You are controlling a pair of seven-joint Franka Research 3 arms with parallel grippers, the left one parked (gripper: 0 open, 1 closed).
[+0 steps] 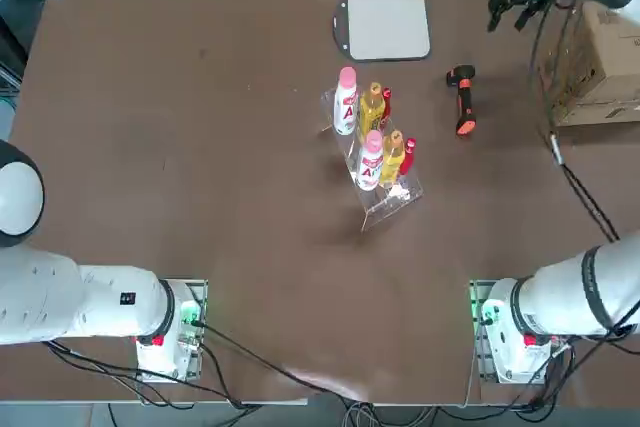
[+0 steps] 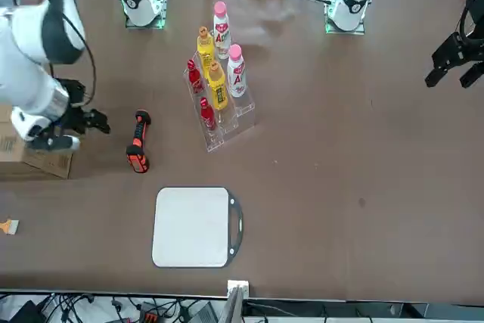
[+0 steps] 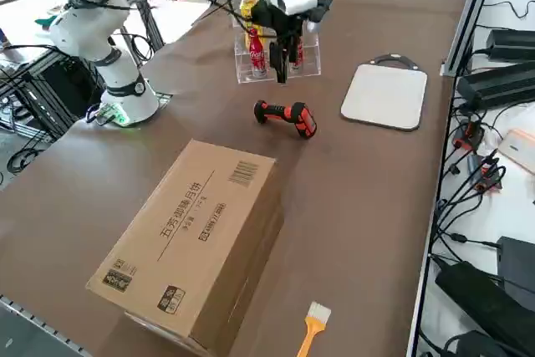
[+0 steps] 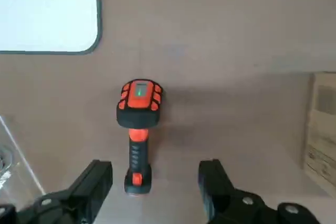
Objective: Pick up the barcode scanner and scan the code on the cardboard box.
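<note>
Brown matte tabletop fills all four views, with cables and equipment seen along its far edge and right side. At the robot's far right, the cardboard box is shown lying on the table, its upper face printed with a barcode, text and small labels; part of it is also seen at the right edge of the top view. The barcode scanner is shown lying flat on the table, between the box and a clear acrylic rack holding pink-capped, yellow and red bottles. Its black-and-orange head faces a flat grey square pad that lies farther from the robot's bases, and its handle tip points back toward the robot. In the wrist view the scanner is seen lengthwise, a green light visible on its head.

The right gripper is shown raised above the table, close to the scanner on its box side, apart from it and holding nothing. Its fingers are spread wide, the scanner's handle appearing in the gap between them in the wrist view. A small orange-handled brush is seen beside the box near the table's edge.
</note>
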